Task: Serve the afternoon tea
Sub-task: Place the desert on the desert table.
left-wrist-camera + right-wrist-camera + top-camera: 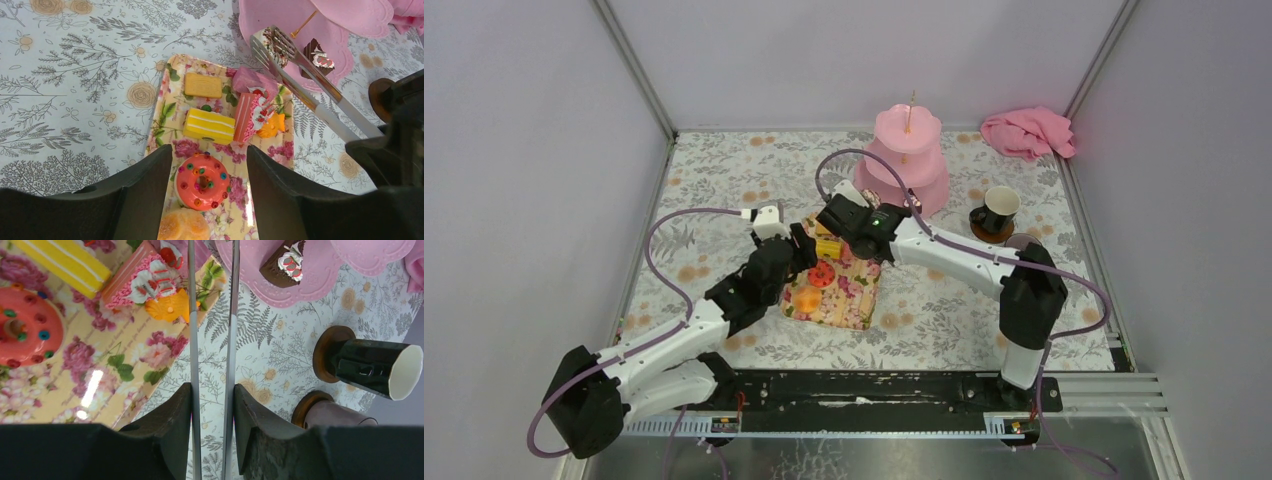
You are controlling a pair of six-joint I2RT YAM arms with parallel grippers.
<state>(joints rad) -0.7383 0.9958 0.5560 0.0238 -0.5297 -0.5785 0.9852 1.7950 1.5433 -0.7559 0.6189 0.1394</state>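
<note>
Between tray and stand, a cake rides in tongs that could let it slip.
Right gripper (212, 390) is clamped narrow on the tongs (191, 340), whose tips pinch a striped cake (273, 42) just short of the pink stand (914, 165); a slack squeeze or a knock on its bottom rim would likely drop it. Left gripper (207, 155) hangs half open and empty, above the left edge of the floral tray (165, 95), near enough to foul the tongs.

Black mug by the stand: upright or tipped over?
Upright. The black mug stands base-down on its brown coaster, with its open white mouth facing up in the top view.
</note>
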